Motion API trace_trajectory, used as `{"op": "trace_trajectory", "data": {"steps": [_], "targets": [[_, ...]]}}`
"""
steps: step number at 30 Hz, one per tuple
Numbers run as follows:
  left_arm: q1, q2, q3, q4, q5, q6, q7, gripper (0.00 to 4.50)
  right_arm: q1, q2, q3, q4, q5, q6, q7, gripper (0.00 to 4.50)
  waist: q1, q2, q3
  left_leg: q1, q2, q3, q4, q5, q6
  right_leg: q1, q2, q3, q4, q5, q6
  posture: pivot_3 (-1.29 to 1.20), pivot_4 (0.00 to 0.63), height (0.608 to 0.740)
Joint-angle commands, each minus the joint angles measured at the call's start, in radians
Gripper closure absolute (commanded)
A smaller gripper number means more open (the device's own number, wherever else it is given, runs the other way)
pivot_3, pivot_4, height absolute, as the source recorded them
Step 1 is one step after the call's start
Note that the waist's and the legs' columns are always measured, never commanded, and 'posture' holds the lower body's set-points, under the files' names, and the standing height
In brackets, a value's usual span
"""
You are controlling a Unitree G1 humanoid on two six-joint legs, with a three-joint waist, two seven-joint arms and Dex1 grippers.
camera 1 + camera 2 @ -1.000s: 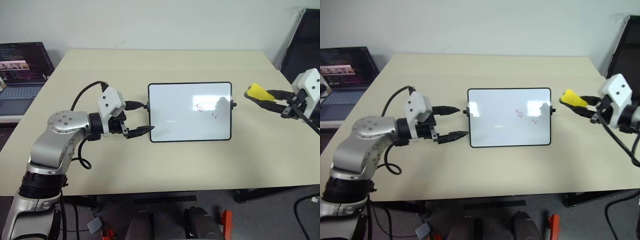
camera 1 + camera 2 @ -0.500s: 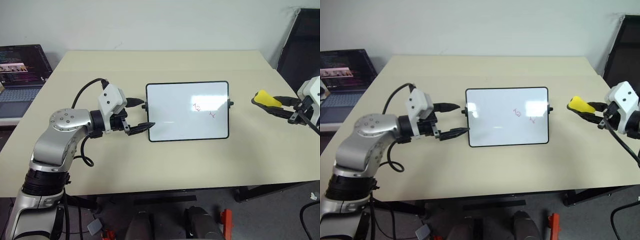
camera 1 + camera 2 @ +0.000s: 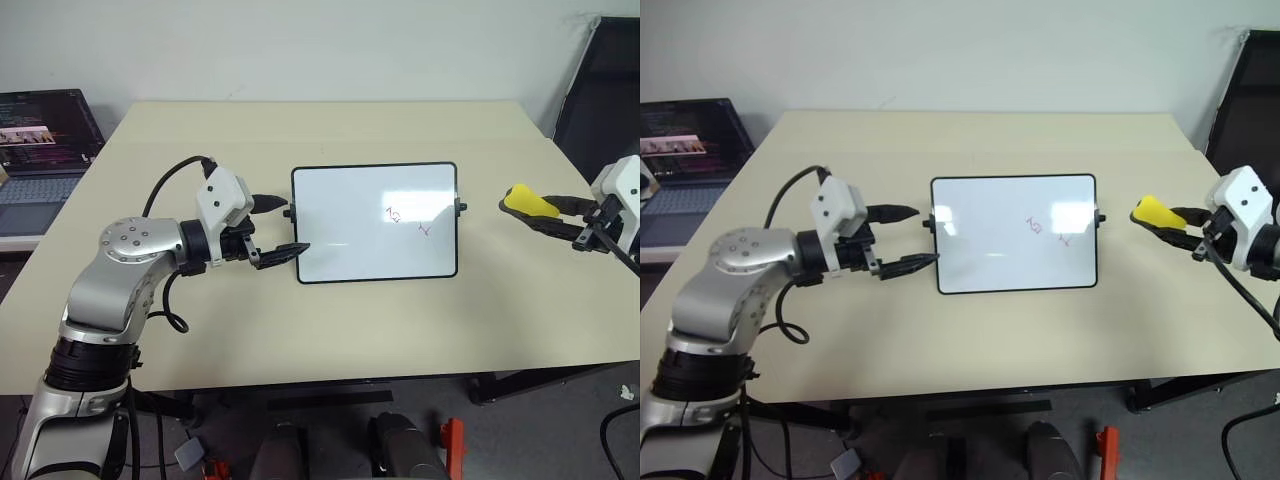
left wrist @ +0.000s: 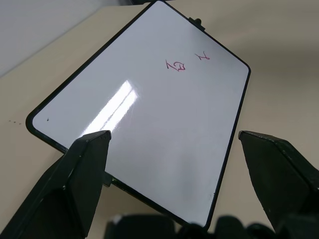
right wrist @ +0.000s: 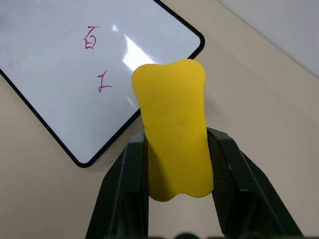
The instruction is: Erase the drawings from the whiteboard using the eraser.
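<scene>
The whiteboard (image 3: 360,235) lies flat in the middle of the table, with two small red drawings (image 3: 395,214) (image 3: 424,229) on its right half. They also show in the left wrist view as drawings (image 4: 175,64). My left gripper (image 3: 297,226) is open at the board's left short side, its fingers (image 4: 84,164) spread across that edge. Whether they touch the board I cannot tell. The yellow eraser (image 5: 174,129) is clamped between the fingers of my right gripper (image 3: 532,211), which hovers over the table just right of the board.
The beige table (image 3: 300,330) has bare room around the board. An open laptop (image 3: 40,150) stands on a separate surface at the far left. A dark panel (image 3: 600,90) stands past the table's right back corner.
The whole picture has shifted slightly, so the camera moved. The left gripper and the whiteboard keep their places, but the right gripper with the eraser has moved a little away from the board.
</scene>
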Motion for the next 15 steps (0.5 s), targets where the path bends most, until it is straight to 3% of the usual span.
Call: {"op": "trace_trajectory", "data": {"steps": [1, 8, 15], "targets": [[-0.025, -0.004, 0.013, -0.004, -0.008, -0.013, -0.007, 0.00, -0.162, 0.188, 0.049, -0.024, -0.013, -0.028, -0.197, 3.25, -0.020, 0.000, 0.000, 0.001, 0.001, 0.001, 0.001, 0.000, 0.000, 0.001, 0.001, 0.001, 0.000, 0.000, 0.000, 0.00, 0.150, 0.740], [-0.048, -0.019, -0.003, 0.015, 0.002, -0.018, -0.016, 0.00, -0.236, 0.417, 0.188, -0.003, -0.152, -0.070, -0.398, 3.25, -0.019, 0.001, 0.001, -0.001, 0.001, -0.003, 0.000, 0.001, 0.001, 0.000, 0.002, -0.001, 0.000, 0.003, -0.001, 0.00, 0.150, 0.740], [-0.032, -0.017, 0.004, 0.002, 0.000, -0.012, -0.016, 0.00, -0.245, 0.477, 0.251, 0.139, -0.244, -0.150, -0.464, 3.25, 0.000, 0.001, 0.001, -0.002, 0.000, -0.002, 0.000, 0.001, 0.001, -0.001, 0.001, -0.001, -0.001, 0.004, -0.004, 0.00, 0.150, 0.740]]}}
